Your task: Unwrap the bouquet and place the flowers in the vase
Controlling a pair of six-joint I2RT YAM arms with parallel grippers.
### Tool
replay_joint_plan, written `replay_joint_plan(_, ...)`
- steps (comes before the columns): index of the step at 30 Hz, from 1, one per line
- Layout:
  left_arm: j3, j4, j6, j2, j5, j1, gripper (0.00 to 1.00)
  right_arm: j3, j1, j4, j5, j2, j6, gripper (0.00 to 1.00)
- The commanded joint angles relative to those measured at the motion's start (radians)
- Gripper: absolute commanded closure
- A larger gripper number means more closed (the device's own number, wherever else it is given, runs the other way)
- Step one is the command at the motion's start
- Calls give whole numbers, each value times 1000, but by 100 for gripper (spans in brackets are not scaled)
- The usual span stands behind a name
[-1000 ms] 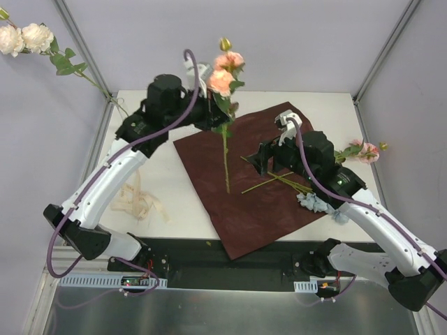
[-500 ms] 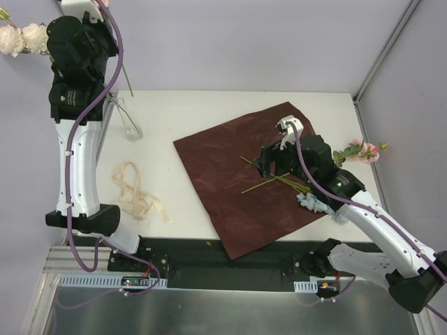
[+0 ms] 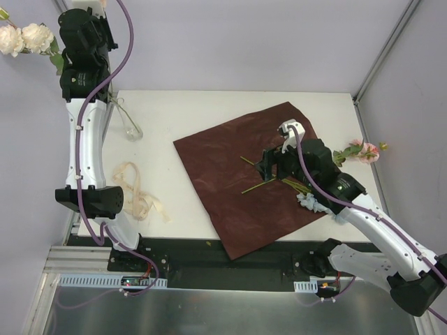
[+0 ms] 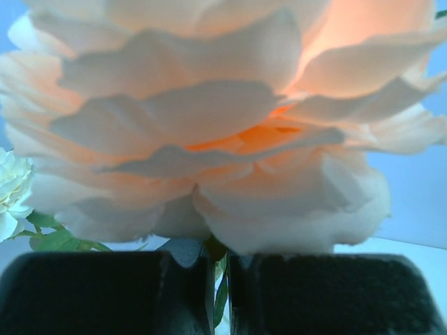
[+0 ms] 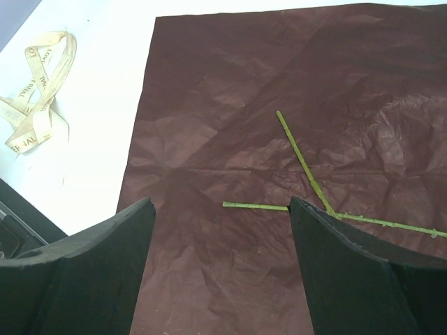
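Note:
The bouquet is undone: its dark red wrapping paper (image 3: 230, 188) lies flat on the table. My left gripper (image 3: 87, 14) is raised high at the far left, above the clear vase (image 3: 130, 126). In the left wrist view it (image 4: 218, 264) is shut on the thin green stem of a large pink-cream flower (image 4: 209, 118) that fills the picture. White flowers (image 3: 24, 38) stand in the vase, leaning left. My right gripper (image 3: 269, 165) hovers open over the paper (image 5: 230, 105), above two loose green stems (image 5: 300, 157). A pink flower (image 3: 364, 151) and a pale blue one (image 3: 318, 204) lie by the right arm.
A cream ribbon (image 3: 136, 192) lies loose on the white table left of the paper, also visible in the right wrist view as the ribbon (image 5: 38, 87). Metal frame posts (image 3: 87, 45) rise at the back corners, near the raised left arm.
My left arm has swung from over the paper to the far left, carrying the pink flower up above the vase. My right gripper has barely shifted and stays open.

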Motion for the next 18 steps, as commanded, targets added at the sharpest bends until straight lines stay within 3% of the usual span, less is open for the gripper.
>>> replay_joint_plan(1, 28, 78, -25, -18, 5, 31, 100, 6, -5, 33, 3, 12, 19, 20)
replay_joint_plan(18, -57, 77, -183, -44, 88, 106, 100, 1, -5, 44, -6, 29, 29, 20)
